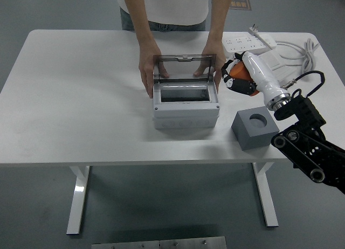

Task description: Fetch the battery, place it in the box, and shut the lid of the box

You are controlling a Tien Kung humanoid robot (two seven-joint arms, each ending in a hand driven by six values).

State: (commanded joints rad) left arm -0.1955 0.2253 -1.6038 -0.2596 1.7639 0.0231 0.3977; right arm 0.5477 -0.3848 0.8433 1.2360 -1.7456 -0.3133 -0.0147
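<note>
Fingers [235,83] of the right hand [240,77] are wrapped around the orange battery [241,72], which is carried above the table [75,87], just to the right of the box [185,103] and level with its far rim. The box sits at the middle of the table with its smoky lid [183,66] raised upright at the far side; the lid and box are steadied by a person's hands, one [148,71] to the left of the box and one [211,57] at its far right corner, close to the battery. A grey block with a round socket [255,129] stands empty to the right of the box, nearer the table's front edge. The carrying step appears to be in hand: the battery seems lifted from the socket but not yet over the opening. Next, the battery probably needs to be brought leftward across the right wall, clear of the person's hand, lowered into the compartment and released before the lid is brought down. No left arm is seen.
</note>
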